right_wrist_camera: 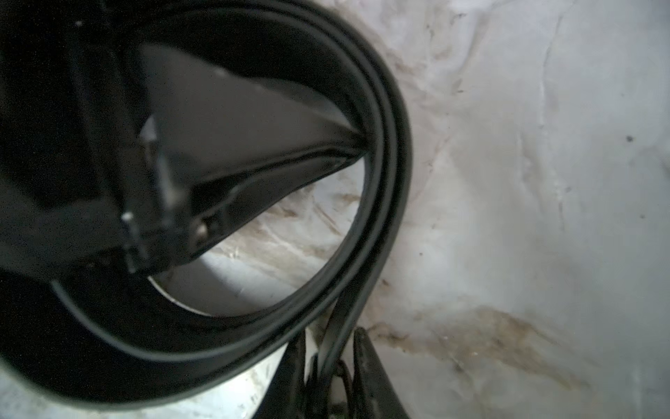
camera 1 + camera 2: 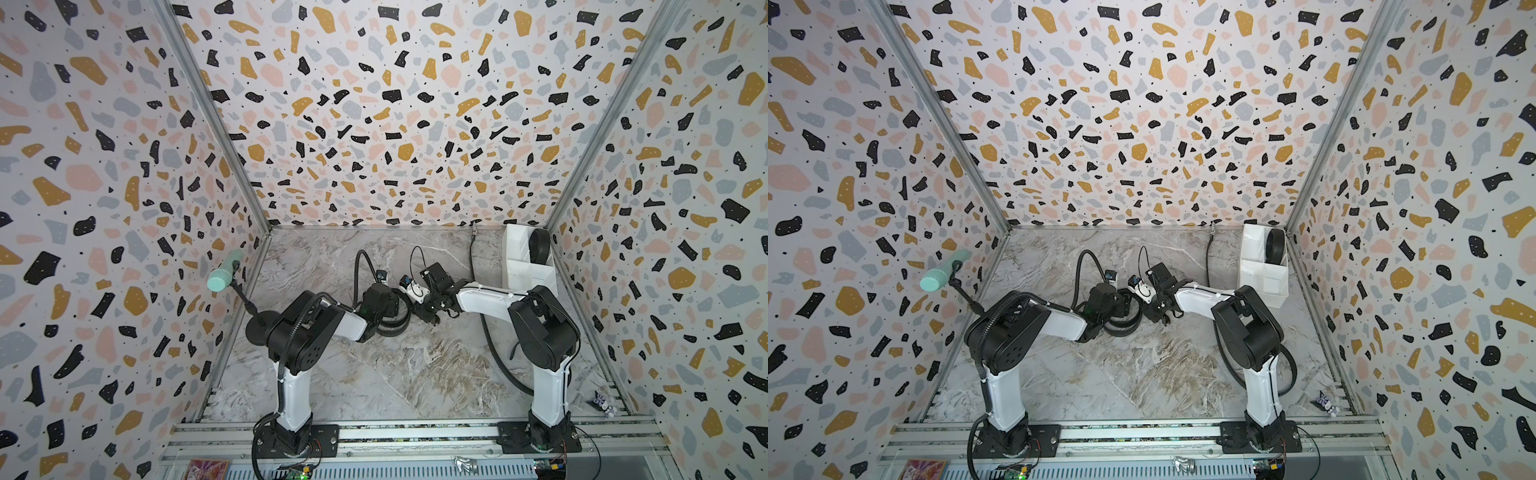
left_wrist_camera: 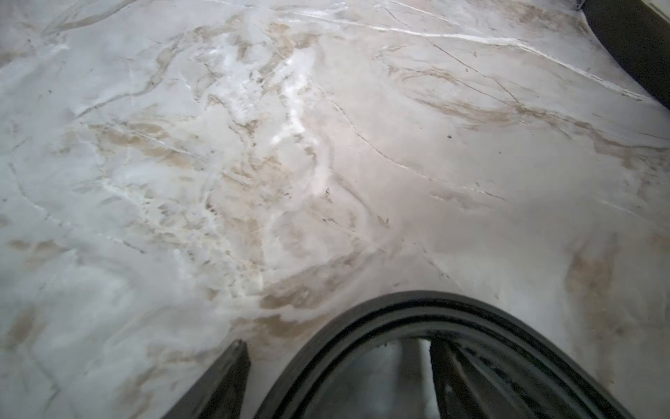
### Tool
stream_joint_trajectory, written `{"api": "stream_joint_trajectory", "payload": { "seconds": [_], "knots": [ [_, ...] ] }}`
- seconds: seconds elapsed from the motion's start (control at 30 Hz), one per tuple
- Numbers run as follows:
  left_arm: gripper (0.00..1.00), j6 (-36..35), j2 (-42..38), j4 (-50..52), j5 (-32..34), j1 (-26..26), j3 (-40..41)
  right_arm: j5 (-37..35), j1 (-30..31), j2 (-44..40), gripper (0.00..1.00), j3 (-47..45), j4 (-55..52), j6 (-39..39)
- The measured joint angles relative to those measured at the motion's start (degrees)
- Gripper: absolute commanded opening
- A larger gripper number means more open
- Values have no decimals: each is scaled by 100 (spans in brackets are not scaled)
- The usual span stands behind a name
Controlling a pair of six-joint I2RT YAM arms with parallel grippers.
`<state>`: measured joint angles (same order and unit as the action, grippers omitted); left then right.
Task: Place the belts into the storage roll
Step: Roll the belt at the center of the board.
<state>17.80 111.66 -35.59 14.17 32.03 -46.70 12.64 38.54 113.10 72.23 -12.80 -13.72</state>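
Coiled belt (image 1: 388, 163) looks light and floppy and probably wants to unroll, so I'd grab across the stacked layers. Right end effector (image 1: 331, 344) is pinching two layers. Left end effector (image 3: 337, 357) is spread, straddling the coil wall opposite. Storage roll (image 2: 528, 270) sits well beyond the right one, with another belt (image 2: 539, 245) inside.

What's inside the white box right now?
One coiled belt stands on edge in a far cell of the box. The other cells look empty, but the right arm covers the near corner.
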Motion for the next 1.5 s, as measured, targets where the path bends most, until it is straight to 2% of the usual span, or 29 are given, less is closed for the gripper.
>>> {"api": "stream_joint_trajectory", "payload": {
  "seconds": [1.03, 1.5],
  "knots": [
    [62, 420, 175, 813, 271, -7, -623, -26, 387, -968, 0, -1327, 278, 782],
    [55, 516, 197, 1128, 240, 7, -813, -87, 546, -1150, 0, -1585, 448, 1143]
  ]
}}
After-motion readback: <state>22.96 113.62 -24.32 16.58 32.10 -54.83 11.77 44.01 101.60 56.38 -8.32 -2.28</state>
